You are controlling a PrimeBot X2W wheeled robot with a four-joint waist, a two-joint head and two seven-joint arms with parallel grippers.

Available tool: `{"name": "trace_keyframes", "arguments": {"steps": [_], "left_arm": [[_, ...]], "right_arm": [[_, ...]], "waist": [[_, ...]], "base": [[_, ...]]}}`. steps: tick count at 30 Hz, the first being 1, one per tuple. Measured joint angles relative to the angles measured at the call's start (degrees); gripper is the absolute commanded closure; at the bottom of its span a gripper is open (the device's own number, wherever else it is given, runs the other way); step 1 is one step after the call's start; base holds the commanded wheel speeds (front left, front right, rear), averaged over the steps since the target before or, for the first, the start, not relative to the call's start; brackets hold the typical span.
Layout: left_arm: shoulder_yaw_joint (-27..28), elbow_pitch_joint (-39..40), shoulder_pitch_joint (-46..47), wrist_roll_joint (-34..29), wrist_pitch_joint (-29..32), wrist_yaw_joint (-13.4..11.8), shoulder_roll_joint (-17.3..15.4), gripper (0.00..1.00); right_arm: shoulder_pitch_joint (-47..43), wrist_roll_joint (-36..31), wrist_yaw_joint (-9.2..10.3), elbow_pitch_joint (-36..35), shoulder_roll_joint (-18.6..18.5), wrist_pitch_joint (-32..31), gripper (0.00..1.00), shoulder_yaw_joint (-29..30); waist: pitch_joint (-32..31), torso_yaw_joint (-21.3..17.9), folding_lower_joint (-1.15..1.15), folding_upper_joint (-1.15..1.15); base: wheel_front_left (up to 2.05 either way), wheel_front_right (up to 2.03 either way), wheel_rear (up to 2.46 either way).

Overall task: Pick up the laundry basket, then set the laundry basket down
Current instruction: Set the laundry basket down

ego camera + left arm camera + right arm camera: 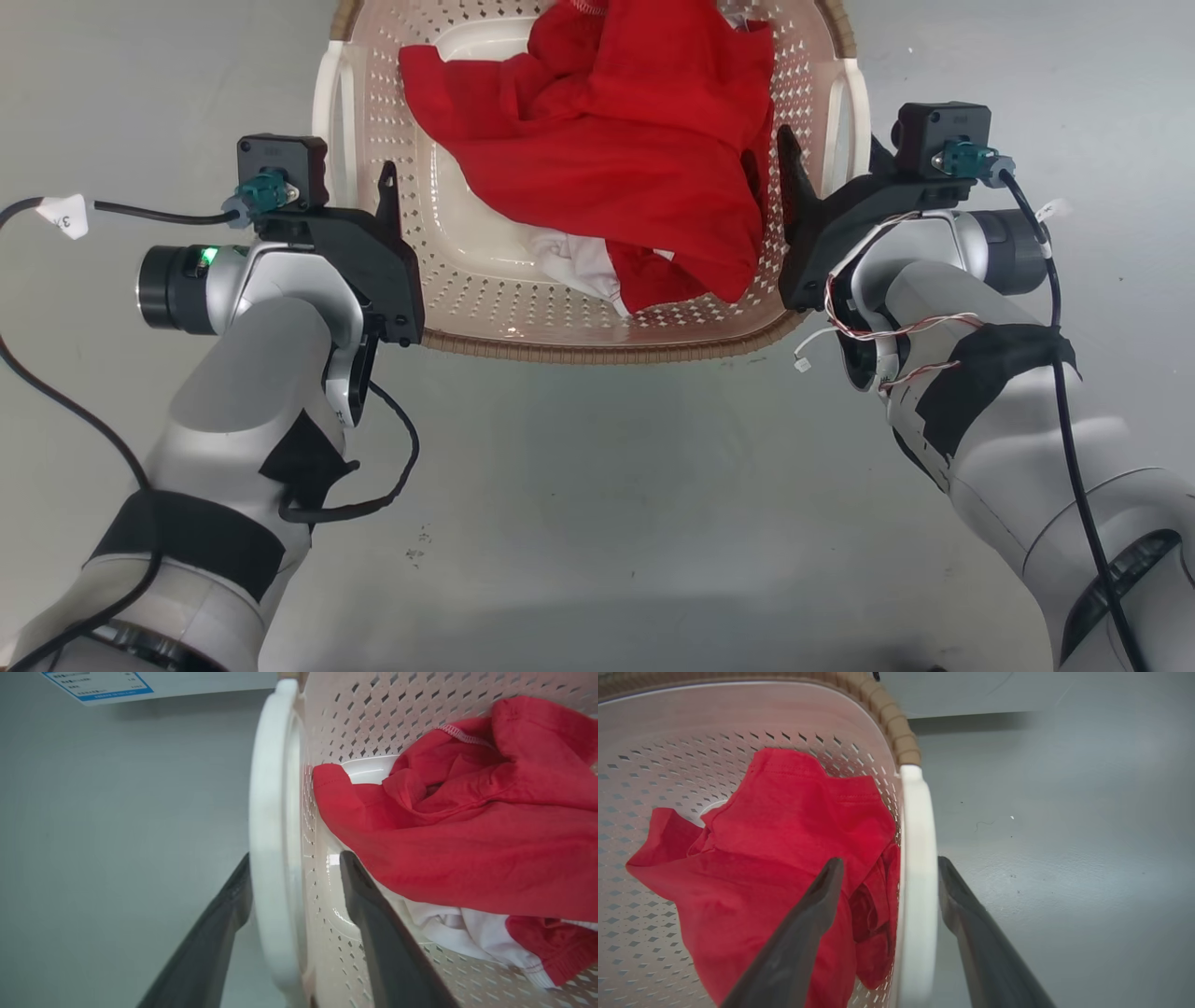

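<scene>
I seem to be in a laundry area, or a plain room set up as one. Below me is a smooth grey floor (597, 485) with a few dark specks. Before me a laundry basket (485, 317) holds a crumpled red garment (616, 140) and a white cloth (569, 257). In my left wrist view a pale flat panel (210, 681) at the floor's far edge carries a blue-bordered printed label (98, 683), like an appliance's; its print is too small to read.

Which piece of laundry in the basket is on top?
The red garment; it drapes over the white garment, which peeks out beneath it.
</scene>
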State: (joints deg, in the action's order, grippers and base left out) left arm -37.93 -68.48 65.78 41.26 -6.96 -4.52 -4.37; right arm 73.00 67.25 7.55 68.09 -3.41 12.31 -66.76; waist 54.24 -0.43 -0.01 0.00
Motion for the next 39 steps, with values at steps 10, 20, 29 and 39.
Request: {"name": "trace_keyframes", "arguments": {"steps": [10, 20, 29, 39], "left_arm": [[-0.18, -1.31, -1.37, 0.0, -1.7, 0.56, 0.42, 0.0], [0.6, -2.0, -5.53, 0.87, -4.49, 1.63, 0.81, 0.0], [2.52, -1.99, -10.33, 2.4, -6.79, 3.37, 1.0, 0.0], [3.41, 0.13, -17.19, 2.52, -7.34, 5.1, 1.01, 0.0]], "right_arm": [[-1.04, 0.0, 0.0, 0.97, -0.04, 0.52, 0.0, -0.11], [-2.98, 0.03, -1.03, 1.43, -0.01, 1.43, 0.0, 0.03], [-6.86, 0.03, -3.13, 2.47, 0.0, 1.92, 0.0, 0.62], [-13.3, 0.02, -4.6, 1.51, -0.12, 1.97, 0.0, 3.04]], "waist": [[-2.73, 0.08, 0.0, 0.0], [-8.41, 0.04, 0.0, 0.0], [-14.79, -0.04, 0.0, 0.0], [-22.85, 0.01, 0.0, 0.0]], "base": [[0.0, 0.0, 0.0], [0.0, 0.0, 0.0], [0.0, 0.0, 0.0], [0.0, 0.0, 0.0]]}}
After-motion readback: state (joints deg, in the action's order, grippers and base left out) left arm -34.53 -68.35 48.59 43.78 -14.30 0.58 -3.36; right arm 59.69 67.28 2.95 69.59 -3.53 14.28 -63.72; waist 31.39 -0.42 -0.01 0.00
